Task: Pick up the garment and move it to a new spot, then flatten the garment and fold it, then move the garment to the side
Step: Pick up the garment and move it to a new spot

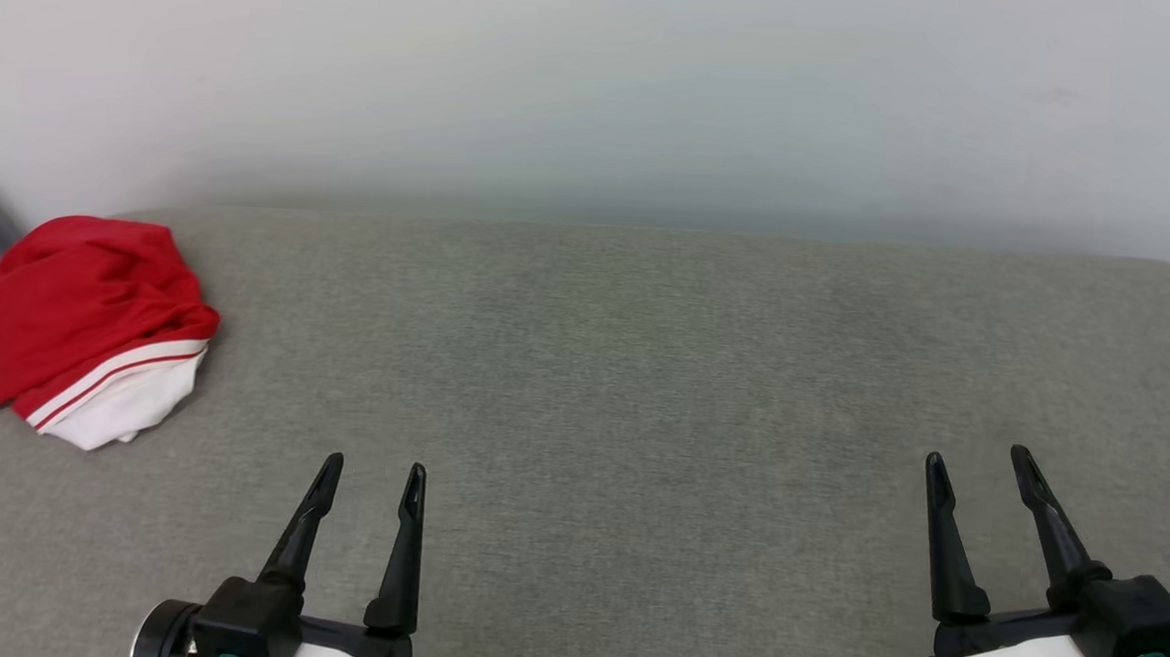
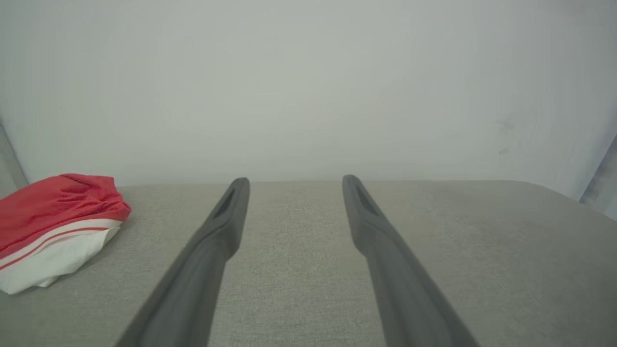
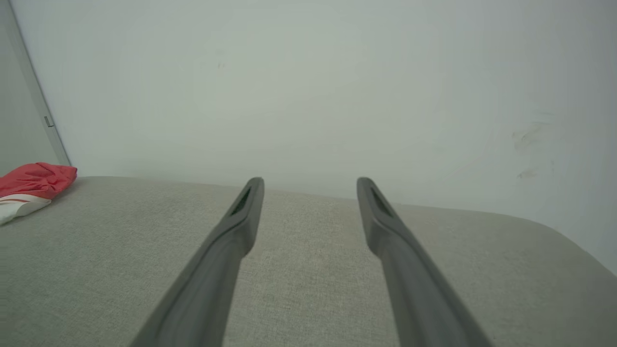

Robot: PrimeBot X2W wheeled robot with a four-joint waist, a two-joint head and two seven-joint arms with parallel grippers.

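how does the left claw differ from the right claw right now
The left claw sits nearer the garment; the right claw is far across the grey surface from it. In the head view the left claw leans right, the right claw leans left. Both are open and hold nothing.

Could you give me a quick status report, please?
Left gripper: jaws open, empty. Right gripper: same. Garment crumpled, far left on grey surface, untouched. Nothing in the way.

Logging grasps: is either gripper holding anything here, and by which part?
Nothing is held. The left gripper and right gripper are open and empty; the garment lies bunched apart from both.
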